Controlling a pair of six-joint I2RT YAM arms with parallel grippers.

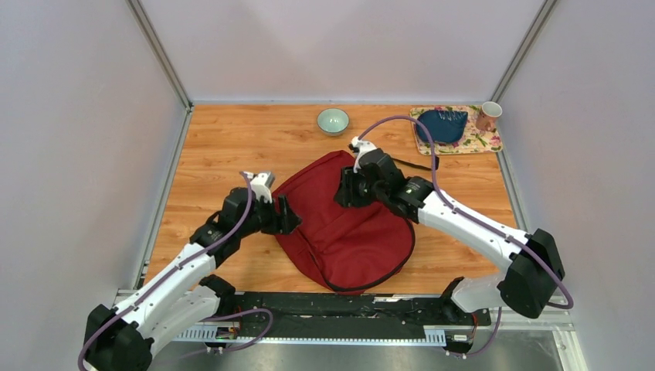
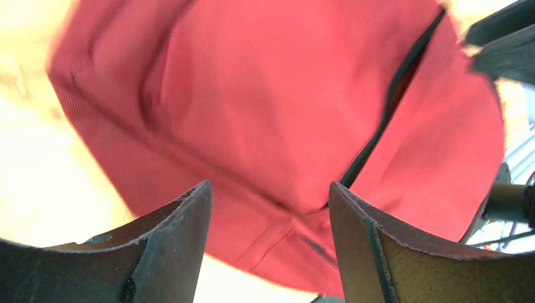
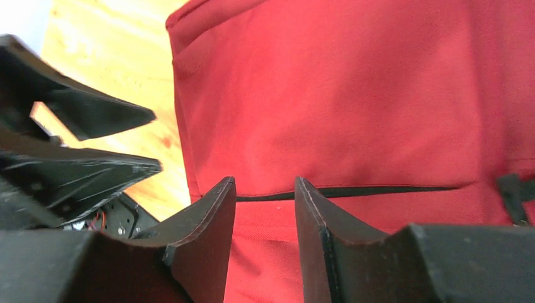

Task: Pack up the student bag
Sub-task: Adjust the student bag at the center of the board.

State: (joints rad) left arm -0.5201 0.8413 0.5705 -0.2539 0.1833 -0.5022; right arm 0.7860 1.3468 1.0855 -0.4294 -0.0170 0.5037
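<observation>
The student bag (image 1: 347, 232), dark red with a black zipper line, lies flat in the middle of the wooden table. My left gripper (image 1: 287, 215) stands open at the bag's left edge; in the left wrist view red fabric (image 2: 265, 95) fills the space beyond its spread fingers (image 2: 270, 189), with nothing between them. My right gripper (image 1: 345, 193) hovers over the bag's upper part, jaws a little apart and empty (image 3: 265, 183), just above the zipper line (image 3: 353, 190). The bag (image 3: 353, 95) looks closed, and its inside is hidden.
A pale green bowl (image 1: 333, 120) sits at the back centre. At the back right a floral mat (image 1: 479, 141) carries a dark blue pouch (image 1: 442, 124) and a cup (image 1: 488, 115). A black strap (image 1: 413, 164) trails from the bag's top. Grey walls enclose the table.
</observation>
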